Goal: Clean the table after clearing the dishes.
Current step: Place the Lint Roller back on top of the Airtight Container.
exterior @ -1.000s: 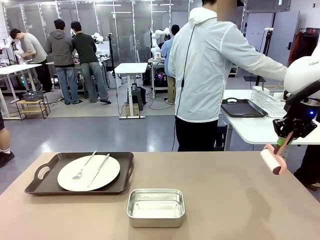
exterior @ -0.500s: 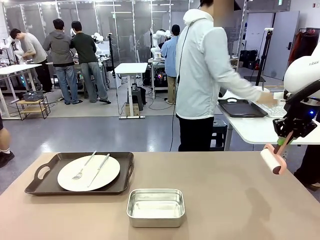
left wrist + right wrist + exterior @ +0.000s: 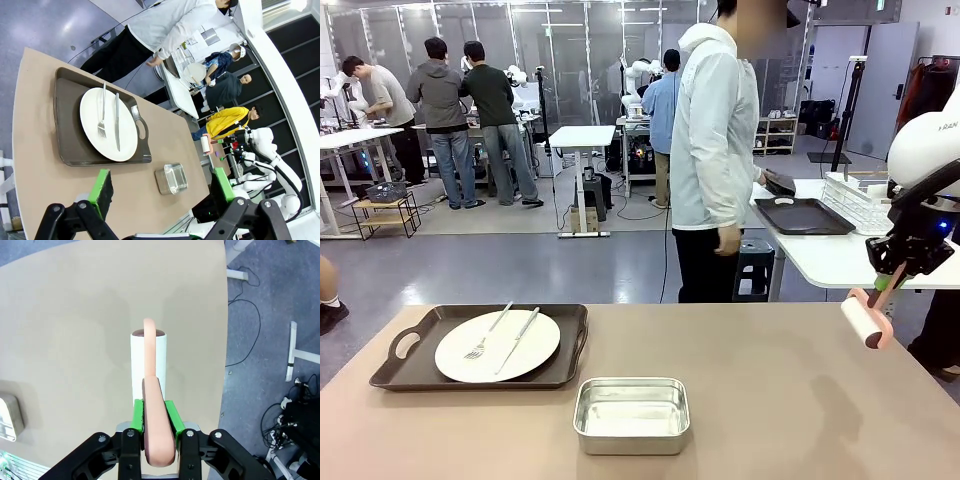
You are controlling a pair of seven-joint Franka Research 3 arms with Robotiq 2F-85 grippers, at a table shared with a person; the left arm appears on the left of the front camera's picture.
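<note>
The left gripper [image 3: 162, 185] hangs high over the desk [image 3: 770, 400], its fingers [image 3: 103, 186] spread wide with nothing between them. Below it, toward the desk's 9 o'clock side, sits the dark handled tray [image 3: 567, 352] carrying a white plate [image 3: 542, 345], with a fork [image 3: 487, 335] and a knife [image 3: 518, 340] lying loose on top. So the clearing does not look finished. A small steel pan [image 3: 631, 420] stands just off the tray at its 5 o'clock, near the desk's 6 o'clock edge. Beyond the 12 o'clock edge a person [image 3: 715, 150] stands side-on, hands away from the desk. At 3 o'clock the right gripper [image 3: 892, 268] has its fingers clamped on the pink handle of a lint roller [image 3: 868, 322], whose white roll hangs above the desk close to its right edge.

Risks, as I judge them:
- Rolling before the tray is lifted would run the roller into the tray or the pan.
- A tilted lift could send the cutlery sliding off the plate.
- A stroke begun this near the edge could slip off it.

Open room: from the pan across to the 3 o'clock edge the top lies bare, the safest stretch for a first pass. Beyond that edge stands a white-topped desk [image 3: 830, 255], so outward swing is limited.
</note>
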